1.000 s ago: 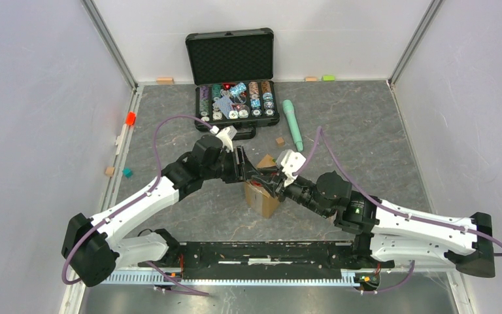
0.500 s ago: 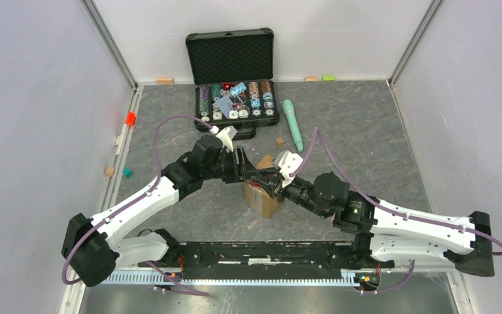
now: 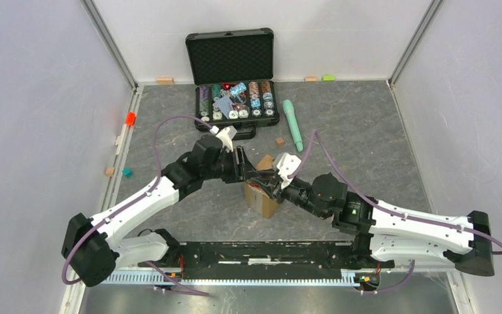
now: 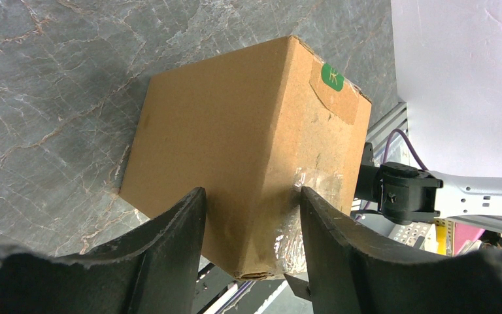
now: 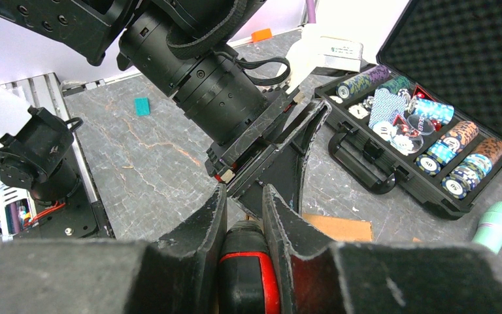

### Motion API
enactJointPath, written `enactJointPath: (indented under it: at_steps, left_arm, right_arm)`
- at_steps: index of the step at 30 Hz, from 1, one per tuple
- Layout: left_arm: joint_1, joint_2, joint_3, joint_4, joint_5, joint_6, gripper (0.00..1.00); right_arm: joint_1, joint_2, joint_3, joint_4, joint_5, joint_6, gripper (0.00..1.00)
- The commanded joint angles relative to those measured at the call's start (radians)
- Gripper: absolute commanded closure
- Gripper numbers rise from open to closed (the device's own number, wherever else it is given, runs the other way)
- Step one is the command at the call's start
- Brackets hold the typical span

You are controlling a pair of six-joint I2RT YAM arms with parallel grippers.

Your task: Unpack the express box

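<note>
Two tools meet on the express box [image 3: 262, 204]. It sits on the desk [image 3: 372, 137], mid-width, just ahead of the arm bases. Near to far for you:

- Right tool [image 5: 244, 188]: comes in from the right, over the near side of the box. Its fingers [image 5: 196, 242] are almost together, clenched on a black-and-red handle [image 5: 248, 268]. You can't tell from these views what the handle belongs to. The tips point at the other arm's fingers and sit close to them.
- Left tool [image 4: 251, 191]: comes in from the far left. The jaws are spread wide and straddle one edge of the box, one finger [image 4: 170, 242] on each adjoining face. Both pads touch cardboard, so it is grasping the box. Glossy tape [image 4: 294, 190] lies right at one fingertip. A green sticker [image 4: 331, 77] is on the far end of that same face.
- Box against the tools: its body is below and between the two sets of fingers. A brown cardboard flap [image 3: 266, 161] shows just beyond them.
- Farther out: a small wooden cube [image 3: 280, 140], then a green cylinder [image 3: 293, 124] lying on the desk.
- Far wall: an open black case [image 3: 230, 57] of poker chips, well apart from the box.
</note>
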Motion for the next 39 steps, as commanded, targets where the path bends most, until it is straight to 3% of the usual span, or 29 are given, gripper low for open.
enactJointPath:
  at_steps: [1,18,29,39]
  left_arm:
    - [-0.006,0.006,-0.015,-0.047,-0.023,-0.021,0.41]
    - [-0.005,0.014,-0.012,-0.059,-0.021,-0.027,0.41]
    - [-0.007,0.011,-0.010,-0.070,-0.026,-0.030,0.41]
    - [-0.006,0.036,-0.008,-0.094,-0.048,0.002,0.42]
  right_arm:
    - [0.010,0.004,-0.009,-0.018,0.025,-0.034,1.00]
    - [0.015,-0.002,-0.075,-0.100,-0.018,0.004,1.00]
    - [0.017,-0.060,-0.117,-0.006,0.071,0.027,1.00]
    - [0.048,0.023,0.012,-0.011,-0.111,-0.056,1.00]
